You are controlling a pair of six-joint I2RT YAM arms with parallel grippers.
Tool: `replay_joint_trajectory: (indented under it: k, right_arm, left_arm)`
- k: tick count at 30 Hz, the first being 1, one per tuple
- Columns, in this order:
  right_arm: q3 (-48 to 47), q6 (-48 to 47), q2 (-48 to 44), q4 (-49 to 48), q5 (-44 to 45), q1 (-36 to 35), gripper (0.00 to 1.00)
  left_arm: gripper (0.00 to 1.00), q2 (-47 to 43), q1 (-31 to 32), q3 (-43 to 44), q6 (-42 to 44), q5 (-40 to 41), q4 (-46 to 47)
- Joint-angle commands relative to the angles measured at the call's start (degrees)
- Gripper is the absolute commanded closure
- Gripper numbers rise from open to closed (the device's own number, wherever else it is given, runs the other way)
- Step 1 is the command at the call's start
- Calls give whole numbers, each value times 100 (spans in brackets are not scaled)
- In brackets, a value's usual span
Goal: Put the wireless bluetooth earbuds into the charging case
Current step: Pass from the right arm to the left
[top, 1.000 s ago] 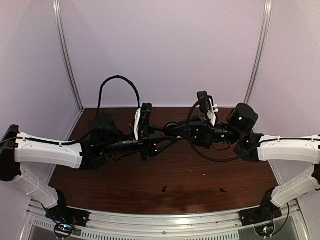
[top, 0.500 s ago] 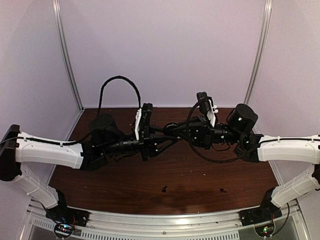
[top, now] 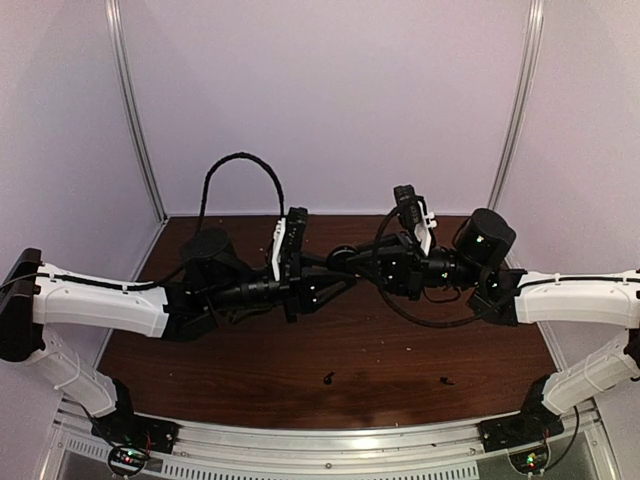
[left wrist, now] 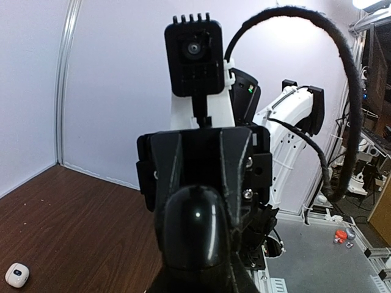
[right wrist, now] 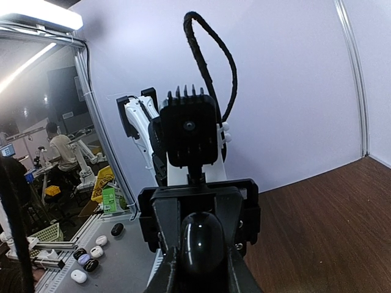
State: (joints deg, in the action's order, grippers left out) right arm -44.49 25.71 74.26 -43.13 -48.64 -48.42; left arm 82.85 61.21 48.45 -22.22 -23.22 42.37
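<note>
A glossy black charging case [right wrist: 200, 241] hangs in mid-air above the table's middle, closed as far as I can see. My right gripper [right wrist: 200, 271] is shut on it, a finger on each side. My left gripper [top: 335, 272] faces it from the opposite side, and its fingers [right wrist: 166, 210] also press against the case [left wrist: 195, 223]. Both grippers meet at the case [top: 343, 258] in the top view. Two tiny black earbuds lie on the table near the front, one at centre [top: 329, 378] and one to the right [top: 446, 380]. The white earbuds are out of view.
A small white rounded case [left wrist: 17, 274] lies on the brown table [top: 250, 370] under the left arm. White walls close the back and sides. Black cables loop above both wrists [top: 240, 160]. Beyond the table, a grey bench holds several small cases [right wrist: 91, 253].
My left wrist has barely moved. The right arm and the earbuds have not moved.
</note>
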Motion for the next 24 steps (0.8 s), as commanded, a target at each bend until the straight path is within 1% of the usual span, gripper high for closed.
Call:
replay_joint_trajectory:
  k: [1, 3, 7, 8, 10, 11, 13, 17, 24]
  right_arm:
    - [130, -59, -88, -63, 72, -44, 83]
    - [147, -125, -127, 12, 94, -44, 82]
    - [151, -176, -158, 108, 135, -44, 81]
    - [145, -166, -157, 112, 129, -44, 79]
    - [142, -155, -157, 119, 127, -36, 59]
    - [138, -162, -169, 139, 129, -36, 55]
    - [121, -197, -183, 175, 135, -31, 55]
    - [65, -250, -190, 266, 102, -16, 57]
    - [-19, -295, -184, 303, 75, 1, 55]
  left_arm:
    - [83, -10, -15, 109, 41, -15, 215]
    - [86, -44, -13, 74, 61, -76, 222]
    - [88, -70, -13, 24, 93, -108, 181]
    - [89, -80, -13, 22, 100, -104, 164]
    - [89, -76, -14, 28, 110, -124, 109]
    - [89, -76, -14, 33, 120, -160, 93]
    - [89, -67, -13, 42, 121, -183, 41]
    - [90, -43, -13, 44, 104, -237, -16]
    - [90, 17, -17, 53, 68, -373, -78]
